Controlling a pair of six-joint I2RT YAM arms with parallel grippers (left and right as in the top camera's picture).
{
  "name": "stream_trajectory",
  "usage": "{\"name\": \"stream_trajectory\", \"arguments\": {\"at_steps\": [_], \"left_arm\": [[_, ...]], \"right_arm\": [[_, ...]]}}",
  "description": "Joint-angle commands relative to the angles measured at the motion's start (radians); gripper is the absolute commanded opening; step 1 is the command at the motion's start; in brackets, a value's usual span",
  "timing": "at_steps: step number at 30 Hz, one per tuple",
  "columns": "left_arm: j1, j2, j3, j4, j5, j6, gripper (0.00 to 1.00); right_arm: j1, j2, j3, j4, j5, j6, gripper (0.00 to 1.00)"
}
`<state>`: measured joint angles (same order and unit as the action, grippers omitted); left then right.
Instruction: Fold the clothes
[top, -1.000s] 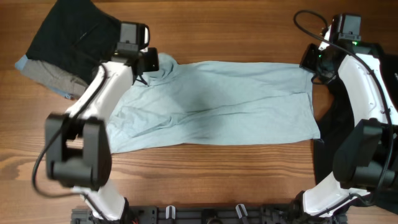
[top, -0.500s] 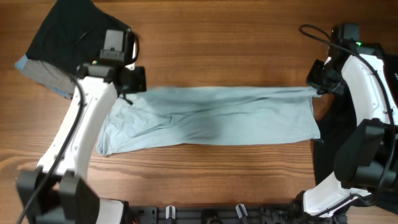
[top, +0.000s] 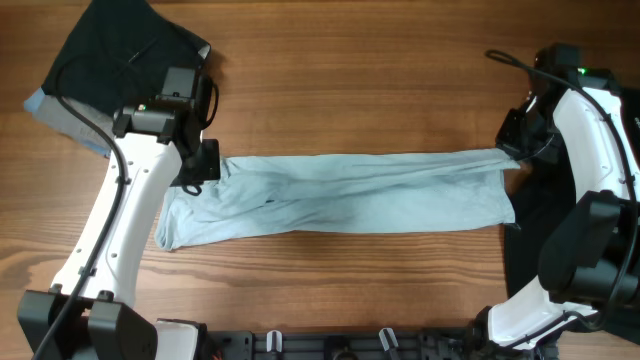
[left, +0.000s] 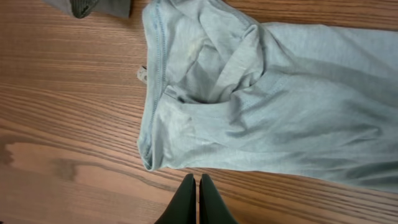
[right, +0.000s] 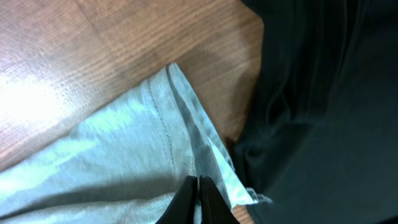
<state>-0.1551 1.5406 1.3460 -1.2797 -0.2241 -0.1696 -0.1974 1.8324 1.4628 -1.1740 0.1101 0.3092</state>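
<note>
The pale light-blue T-shirt (top: 350, 190) lies across the wooden table as a long, narrow folded strip. My left gripper (top: 200, 170) is at its upper-left corner. In the left wrist view the left gripper's fingers (left: 199, 182) are shut over bare wood, with the shirt's rumpled hem (left: 280, 106) just beyond the tips and no fabric between them. My right gripper (top: 512, 150) is at the shirt's upper-right corner. In the right wrist view its fingers (right: 198, 182) are shut on the shirt's folded edge (right: 112, 155).
A pile of black and grey clothes (top: 110, 60) lies at the far left; its grey edge shows in the left wrist view (left: 93, 6). A black garment (top: 530, 230) lies at the right, next to the shirt's end (right: 323, 93).
Both grippers have moved toward the front, drawing the shirt's far edge over itself. The shirt has gone from spread wide to a narrow strip.
</note>
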Motion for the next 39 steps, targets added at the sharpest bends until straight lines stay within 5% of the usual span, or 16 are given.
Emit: {"name": "stream_trajectory", "arguments": {"at_steps": [1, 3, 4, 5, 9, 13, 18, 21, 26, 33, 39], "left_arm": [[0.007, -0.002, -0.003, -0.006, -0.027, -0.021, 0.04], [0.007, -0.002, -0.003, -0.007, -0.027, -0.021, 0.11], [0.007, -0.002, -0.003, -0.007, -0.024, -0.021, 0.28], [0.007, -0.002, -0.003, -0.007, -0.010, -0.021, 0.32], [0.007, -0.002, -0.003, -0.004, 0.080, -0.021, 0.45], [0.006, -0.002, -0.020, 0.011, 0.159, -0.021, 0.50], [0.006, -0.002, -0.122, 0.087, 0.261, -0.021, 0.56], [0.006, -0.002, -0.230, 0.208, 0.353, -0.021, 0.46], [0.008, -0.002, -0.436, 0.452, 0.406, -0.069, 0.04], [0.048, -0.001, -0.676, 0.701, 0.193, -0.344, 0.04], [0.228, 0.000, -0.777, 0.771, 0.130, -0.426, 0.04]], "right_arm": [[0.000, -0.017, -0.001, -0.030, 0.021, -0.014, 0.14], [0.000, -0.017, -0.001, -0.050, 0.022, -0.017, 0.39], [0.000, -0.017, -0.001, -0.065, 0.026, -0.021, 0.52], [0.000, -0.017, -0.001, -0.075, 0.032, -0.021, 0.63], [-0.006, -0.017, -0.001, -0.077, 0.077, -0.008, 0.86], [-0.028, -0.014, -0.001, 0.007, 0.036, -0.011, 0.95], [-0.040, 0.031, -0.002, 0.067, -0.175, -0.193, 0.96], [-0.040, 0.078, -0.002, 0.053, -0.198, -0.204, 0.96], [-0.045, 0.119, -0.002, 0.027, -0.213, -0.201, 0.92], [-0.071, 0.119, -0.002, 0.014, -0.225, -0.201, 0.93], [-0.073, 0.119, -0.003, 0.009, -0.287, -0.228, 0.99]]}}
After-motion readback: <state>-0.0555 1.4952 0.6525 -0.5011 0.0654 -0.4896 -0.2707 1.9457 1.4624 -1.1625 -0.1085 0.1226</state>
